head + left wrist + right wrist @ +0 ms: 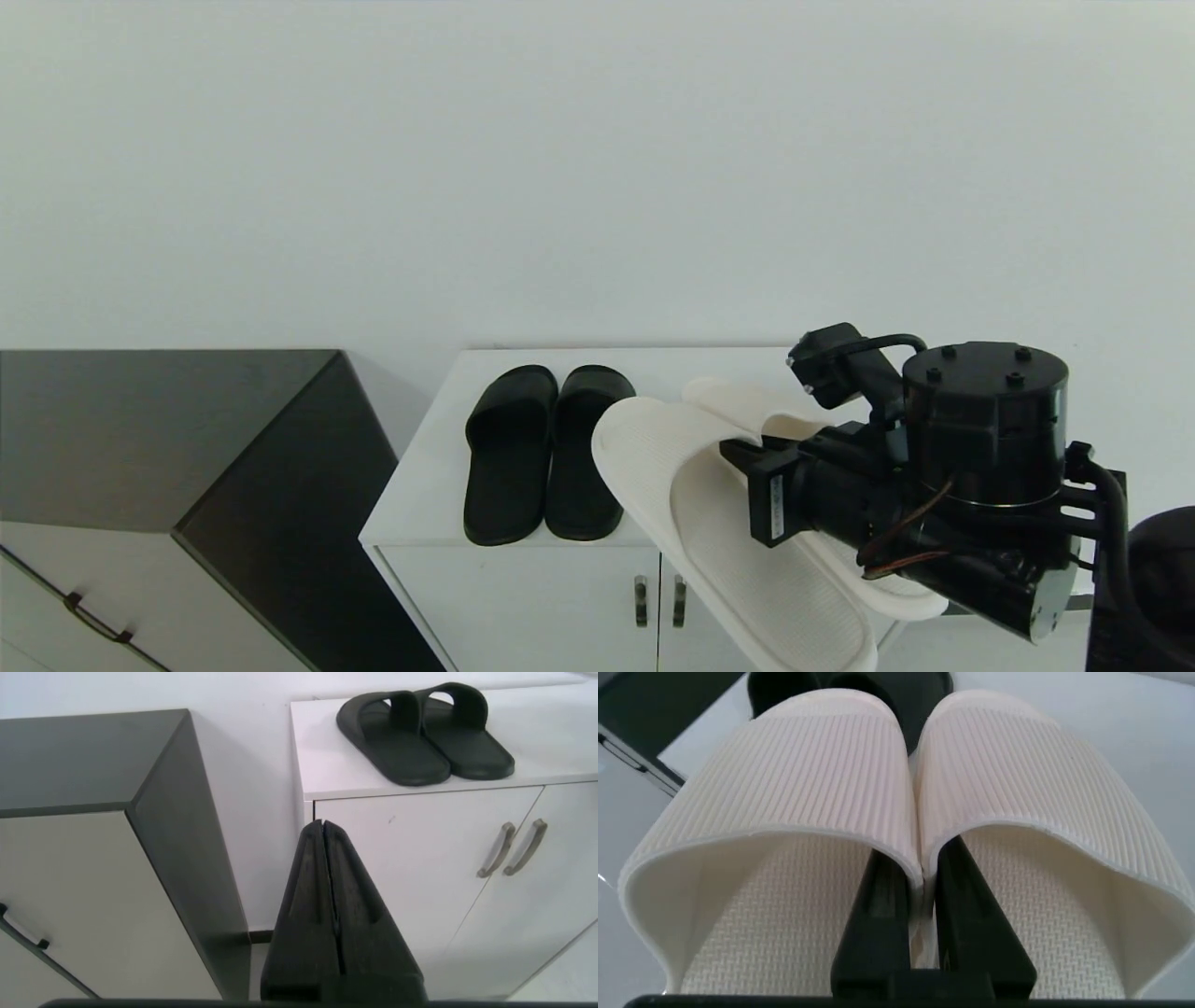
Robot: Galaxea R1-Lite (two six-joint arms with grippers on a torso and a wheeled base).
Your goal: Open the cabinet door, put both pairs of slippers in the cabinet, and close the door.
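Observation:
A pair of black slippers lies side by side on top of the white cabinet; the pair is also in the left wrist view. Both cabinet doors are closed, their two metal handles meeting at the middle. My right gripper is shut on the pair of white slippers, held tilted in the air above the cabinet's right front. One finger sits inside each white slipper, pinching the inner strap walls together. My left gripper is shut and empty, low in front of the cabinet's left door.
A dark-topped cabinet with a light drawer front and a dark handle stands close to the left of the white cabinet. A narrow gap separates the two. A plain white wall runs behind both.

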